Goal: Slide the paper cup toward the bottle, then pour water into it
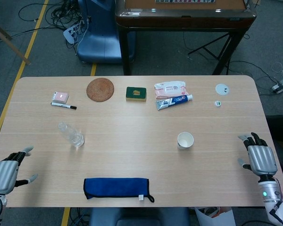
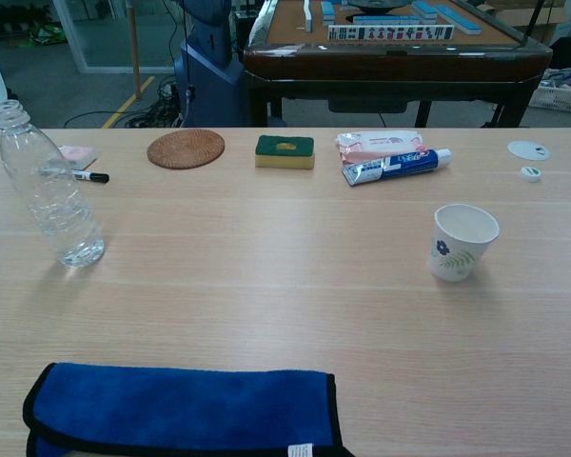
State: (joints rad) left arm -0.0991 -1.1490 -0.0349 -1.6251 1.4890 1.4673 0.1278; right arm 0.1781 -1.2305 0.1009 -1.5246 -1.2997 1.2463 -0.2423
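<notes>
- The paper cup [image 2: 462,240] with its leaf print stands upright; no writing is readable.
- The bottle [image 2: 50,187], uncapped, stands at its 9 o'clock, well apart.
- The left hand [image 1: 4,172] and right hand [image 1: 260,157] hold nothing, fingers spread.

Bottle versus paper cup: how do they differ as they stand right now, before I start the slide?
The bottle is clear plastic, tall and narrow; the paper cup is opaque white with a flower print, short and wide-mouthed. The bottle stands toward the table's left side, the cup toward its right, well apart. Both are upright, uncapped or open at the top, and untouched: the left hand and right hand hover open at the edges.
</notes>
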